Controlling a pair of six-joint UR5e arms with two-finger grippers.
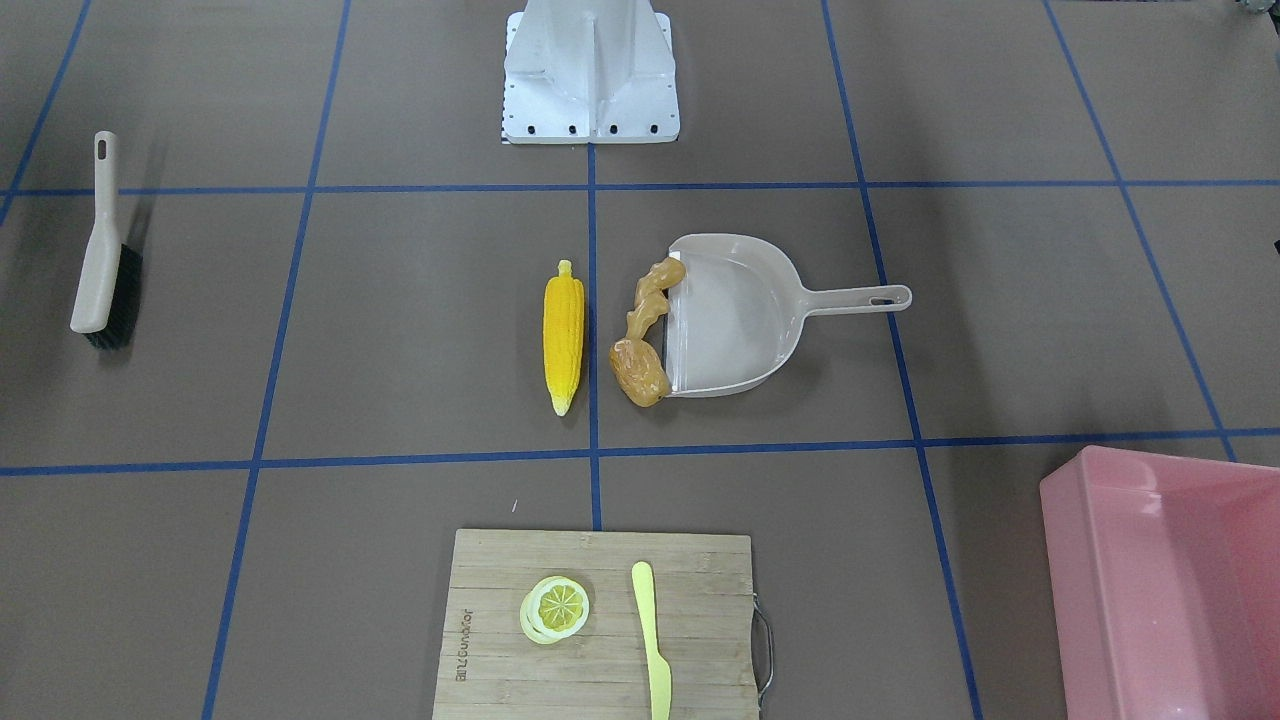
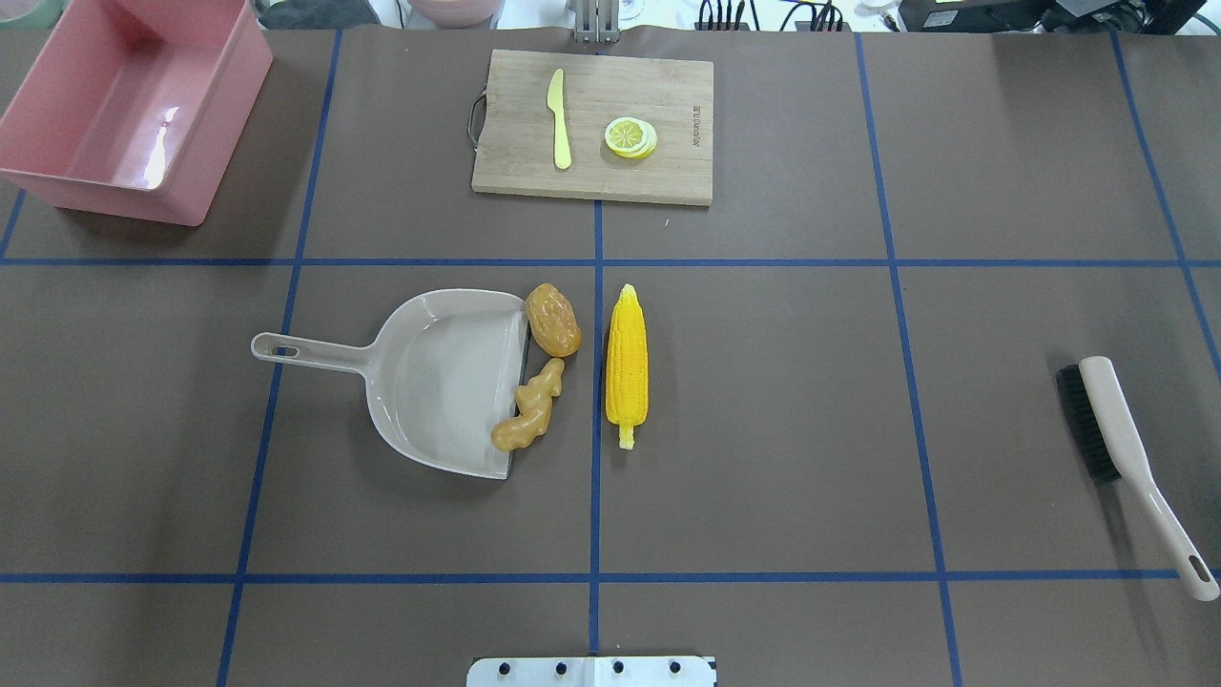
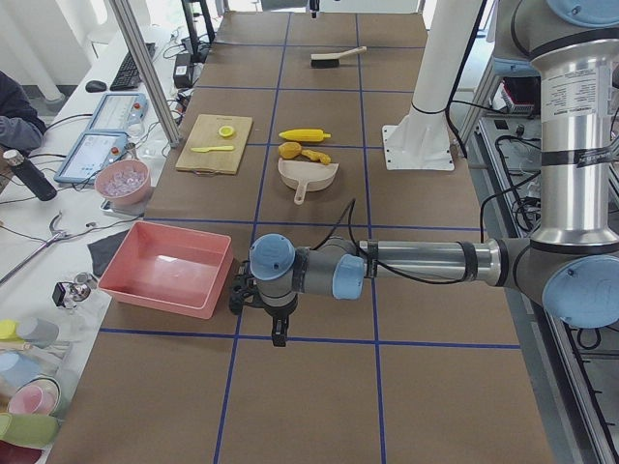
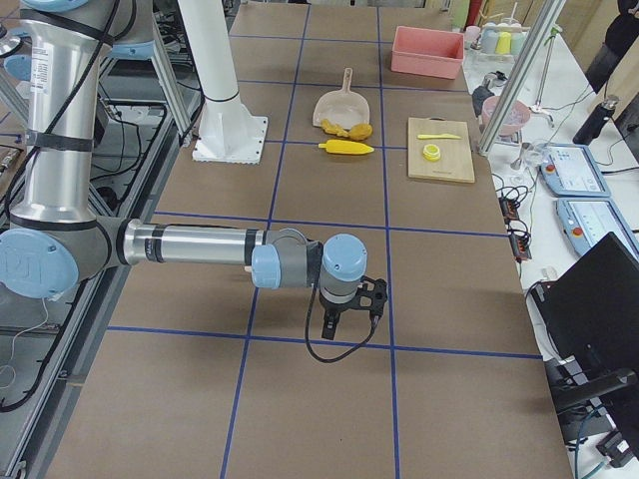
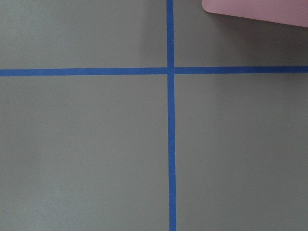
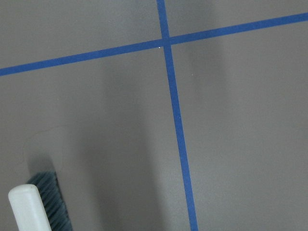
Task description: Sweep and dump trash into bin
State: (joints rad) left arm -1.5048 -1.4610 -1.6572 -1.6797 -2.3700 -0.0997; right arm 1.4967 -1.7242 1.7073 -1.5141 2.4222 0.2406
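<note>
Nearest, left gripper (image 3: 279, 331) and right gripper (image 4: 334, 321): jaw opening cannot be told; with ginger root (image 2: 530, 410) and potato lump (image 2: 553, 320) touching the dustpan (image 2: 439, 382), well apart from the bin (image 2: 95, 196), the detached corn cob (image 2: 627, 363) could be rolled astray when swept.

Overhead and front opposed, sharing bin (image 2: 95, 191), side views lengthwise (wrists close, downward)

One yellow plastic corn cob (image 2: 627, 361), one knobbly tan ginger root (image 2: 530, 412), one glossy brown potato-like lump (image 2: 553, 320). One beige plastic dustpan (image 2: 429, 382), one beige hand brush with black bristles (image 2: 1126, 448), one pink rectangular plastic tub (image 2: 114, 198). One bamboo cutting board (image 2: 658, 176), one pale yellow plastic knife (image 2: 559, 119), one yellow lemon slice (image 2: 631, 136) (maybe a stack, can't tell). Two silver-and-blue robot arms: left arm (image 3: 426, 261), right arm (image 4: 190, 242).
</note>
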